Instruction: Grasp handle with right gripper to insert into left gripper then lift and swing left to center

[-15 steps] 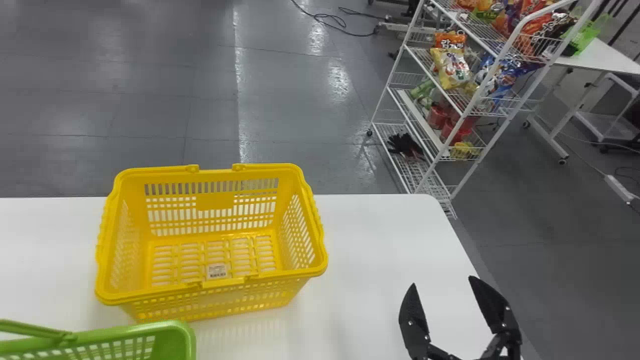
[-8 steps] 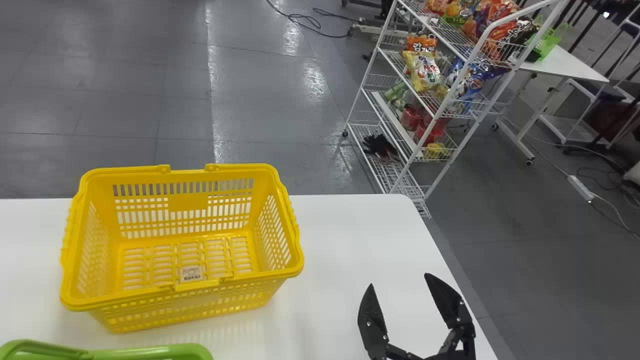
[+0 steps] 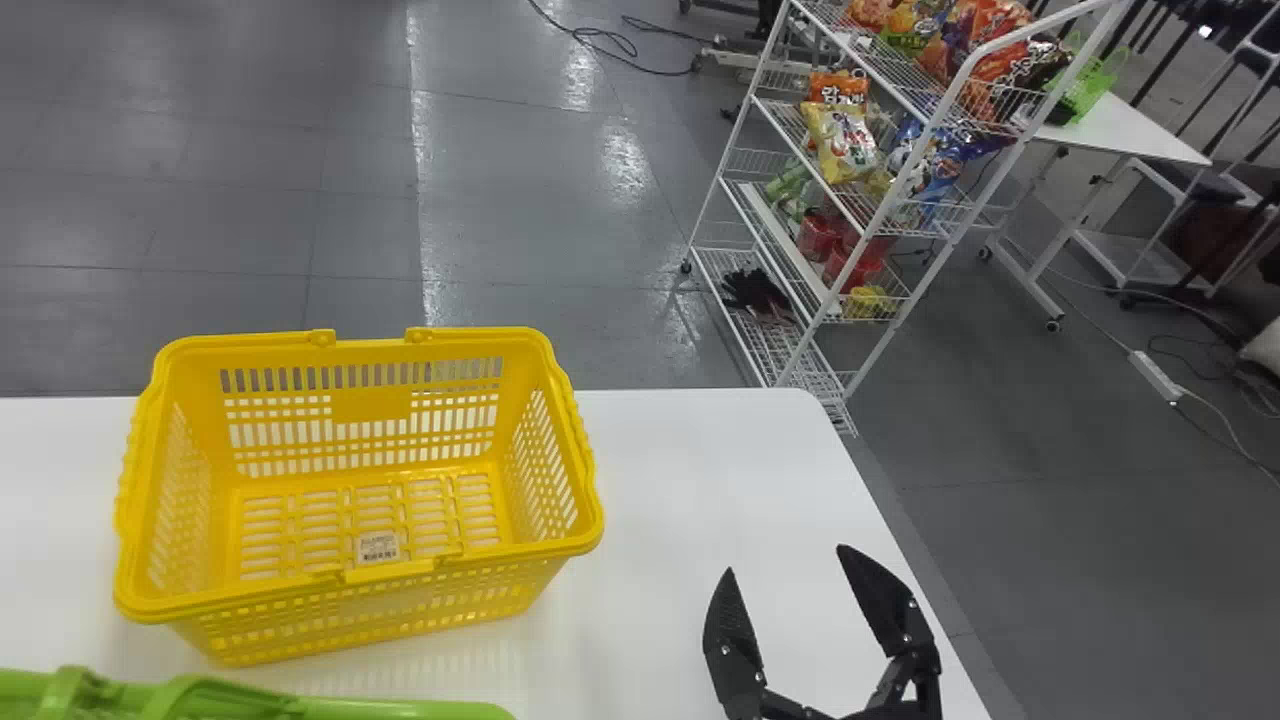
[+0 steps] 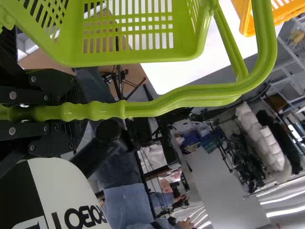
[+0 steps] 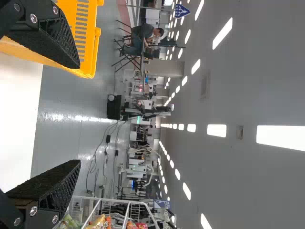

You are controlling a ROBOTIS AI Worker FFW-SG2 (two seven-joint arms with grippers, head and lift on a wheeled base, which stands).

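One green basket handle (image 4: 100, 110), likely stiff and light, is best held at its ribs; left gripper (image 4: 78, 112) jaws clamp it there, right gripper (image 3: 787, 559) jaws stand open.

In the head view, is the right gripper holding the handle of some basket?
No, the right gripper is open to the right of the yellow basket, with nothing between its fingers.

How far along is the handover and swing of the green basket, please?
The handover looks done: the handle sits between the fingers of the left gripper, and the right gripper is open and empty. In hand is the lift, though its height I cannot tell. The swing to center seems left, as the green basket's handle shows at the head view's lower left.
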